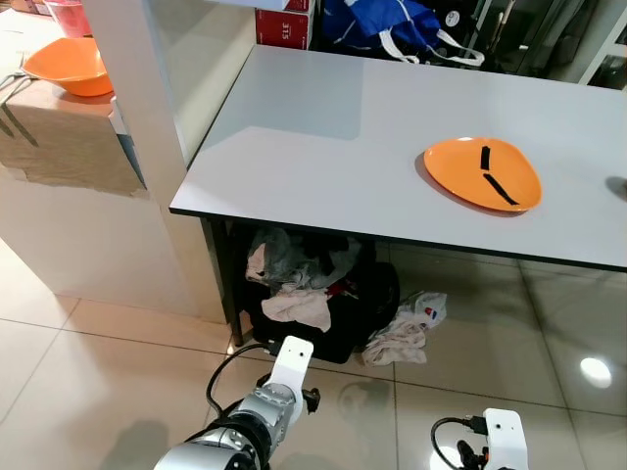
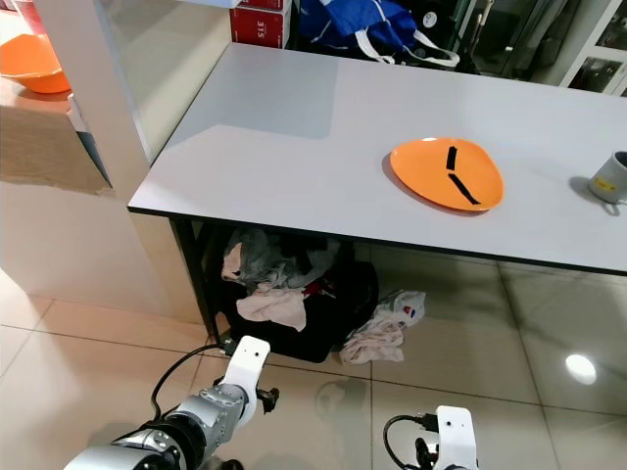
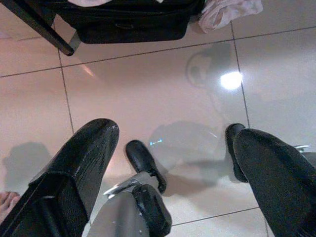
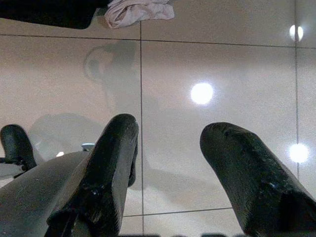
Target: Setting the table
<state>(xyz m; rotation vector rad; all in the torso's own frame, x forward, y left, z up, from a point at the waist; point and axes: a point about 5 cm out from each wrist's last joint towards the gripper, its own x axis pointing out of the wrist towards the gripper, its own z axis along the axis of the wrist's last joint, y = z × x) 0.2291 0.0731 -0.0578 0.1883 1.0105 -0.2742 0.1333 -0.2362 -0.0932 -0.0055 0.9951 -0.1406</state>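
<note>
An orange plate [image 1: 482, 173] lies on the grey table [image 1: 323, 147], toward its right side, with two short black strips on it. A grey mug [image 2: 611, 177] stands further right on the table. An orange bowl [image 1: 69, 66] sits on the counter at the far left. Both arms hang low in front of the table: the left arm [image 1: 263, 403] and the right arm [image 1: 504, 437]. My left gripper [image 3: 173, 148] is open over the floor tiles with nothing between its fingers. My right gripper [image 4: 170, 133] is also open and empty above the floor.
A black bag [image 1: 323, 294] stuffed with clothes sits under the table's left end, beside a black table leg [image 1: 223, 284]. A crumpled cloth [image 1: 407, 328] lies on the tiles. A white pillar [image 1: 137, 78] stands between counter and table. A blue bag [image 1: 392, 24] is behind the table.
</note>
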